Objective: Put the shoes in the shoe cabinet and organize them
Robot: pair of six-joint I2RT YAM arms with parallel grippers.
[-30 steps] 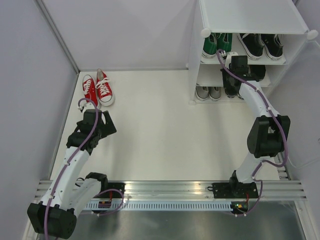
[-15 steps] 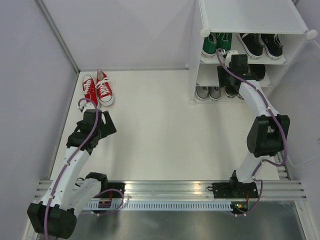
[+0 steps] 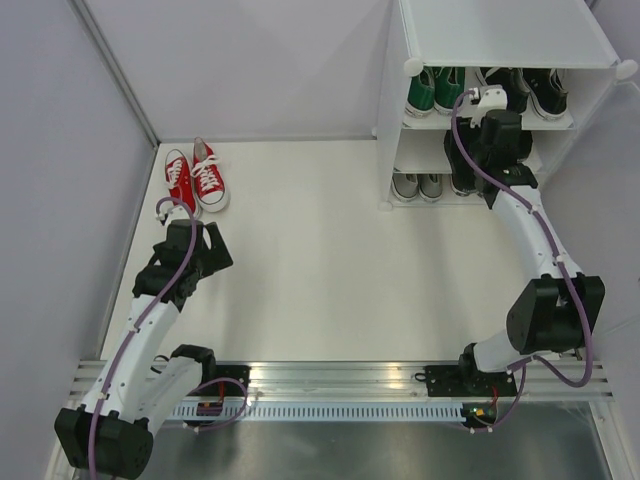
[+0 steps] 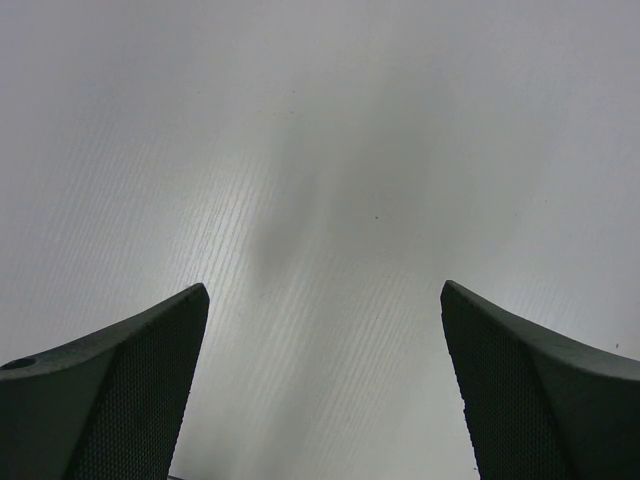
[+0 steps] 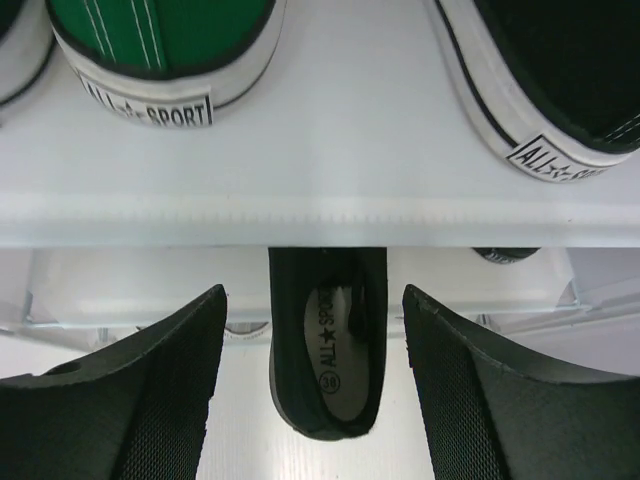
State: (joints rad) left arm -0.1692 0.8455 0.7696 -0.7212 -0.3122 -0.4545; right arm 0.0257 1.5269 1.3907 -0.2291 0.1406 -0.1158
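The white shoe cabinet (image 3: 500,40) stands at the back right. Its upper shelf (image 5: 320,205) carries green shoes (image 3: 433,90) (image 5: 165,50) and black shoes (image 3: 530,92) (image 5: 545,70). Grey shoes (image 3: 417,185) sit on the lower tier. My right gripper (image 3: 485,150) (image 5: 313,300) is open at the cabinet front. A black shoe (image 5: 328,350) lies heel-out on the middle tier between its fingers, clear of both. Two red shoes (image 3: 195,178) stand side by side on the floor at the back left. My left gripper (image 3: 200,262) (image 4: 323,290) hangs open over bare floor just in front of them.
A white wall runs along the left and the back. The aluminium rail (image 3: 340,380) with both arm bases crosses the near edge. The right arm's cable (image 3: 465,150) loops in front of the cabinet.
My right gripper opened and let go of the black shoe on the middle tier, and moved up at the cabinet front. The left arm has not moved.
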